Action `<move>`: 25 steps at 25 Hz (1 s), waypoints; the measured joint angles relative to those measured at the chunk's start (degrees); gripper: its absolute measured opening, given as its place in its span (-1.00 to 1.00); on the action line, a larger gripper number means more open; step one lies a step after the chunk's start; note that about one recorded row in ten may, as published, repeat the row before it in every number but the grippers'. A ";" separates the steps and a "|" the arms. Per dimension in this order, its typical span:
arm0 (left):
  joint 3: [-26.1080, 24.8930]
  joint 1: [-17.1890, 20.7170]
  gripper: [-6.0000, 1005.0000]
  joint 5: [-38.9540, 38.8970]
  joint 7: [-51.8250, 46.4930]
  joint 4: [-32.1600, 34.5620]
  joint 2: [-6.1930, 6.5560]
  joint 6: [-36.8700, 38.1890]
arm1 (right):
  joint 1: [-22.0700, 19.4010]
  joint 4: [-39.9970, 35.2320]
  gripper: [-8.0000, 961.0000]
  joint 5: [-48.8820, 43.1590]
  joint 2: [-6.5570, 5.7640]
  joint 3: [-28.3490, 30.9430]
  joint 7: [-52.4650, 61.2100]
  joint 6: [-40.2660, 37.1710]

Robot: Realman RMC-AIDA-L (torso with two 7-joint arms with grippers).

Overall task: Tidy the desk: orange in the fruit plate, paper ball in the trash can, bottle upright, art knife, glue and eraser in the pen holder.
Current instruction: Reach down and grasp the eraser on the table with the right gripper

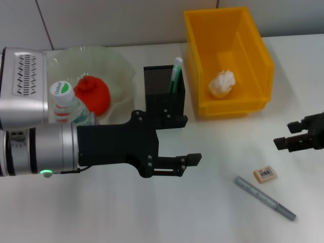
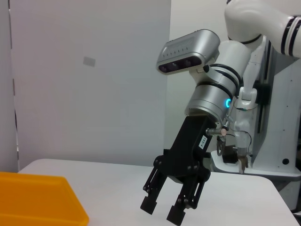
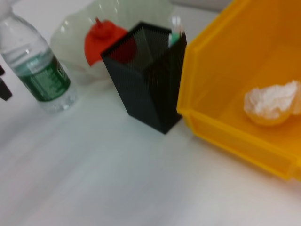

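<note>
Far left of the pen holder (image 1: 164, 93), on the white desk (image 1: 202, 212): fruit plate (image 1: 119, 71), pale green and glassy, with the orange (image 1: 93, 93) inside it. Just in front of that plate, bottle (image 1: 66, 104) upright, green-labelled cap toward the head camera. Lower and nearer than the pen holder, left hand (image 1: 177, 164) held over the desk, pointing to the right, fingers spread wide with nothing between them. Pen holder itself black mesh, standing between plate and trash can, with a green-and-white glue stick (image 1: 175, 73) poking out of its top. Immediately right of the pen holder, yellow trash can (image 1: 253, 61), paper ball (image 1: 223, 83) lying on its floor. Well to the right of and nearer than the pen holder, art knife (image 1: 264, 197) flat on the desk, grey and slanted, with the eraser (image 1: 265, 174) just beside its upper end, not touching. Farthest right of the pen holder, right hand (image 1: 296, 137) above the desk near the eraser, fingers apart and empty, seen open too in the left wrist view (image 2: 164, 209).
</note>
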 joint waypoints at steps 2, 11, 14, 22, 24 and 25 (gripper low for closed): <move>0.32 -0.05 0.57 -0.16 0.34 -0.17 0.00 0.15 | 0.67 -0.77 0.43 -2.30 -0.02 -0.16 1.19 -0.36; 1.52 -0.07 0.57 -0.25 0.44 -0.20 0.01 0.03 | 3.19 -2.87 0.43 -8.50 -0.18 -2.34 3.38 -1.67; 2.16 -0.07 0.57 -0.29 0.44 -0.20 0.01 -0.01 | 3.81 -2.81 0.43 -9.27 -0.17 -2.91 3.42 -2.09; 2.96 -0.07 0.57 -0.75 0.44 -0.27 0.00 0.09 | 6.28 -1.32 0.43 -10.86 -0.27 -4.27 3.89 -3.65; 3.01 -0.06 0.57 -0.75 0.44 -0.29 0.00 0.19 | 6.80 -0.62 0.43 -11.35 -0.26 -4.42 4.04 -3.82; 3.03 -0.02 0.57 -0.76 0.44 -0.29 0.00 0.20 | 7.07 -0.28 0.43 -11.68 -0.25 -4.46 4.06 -3.96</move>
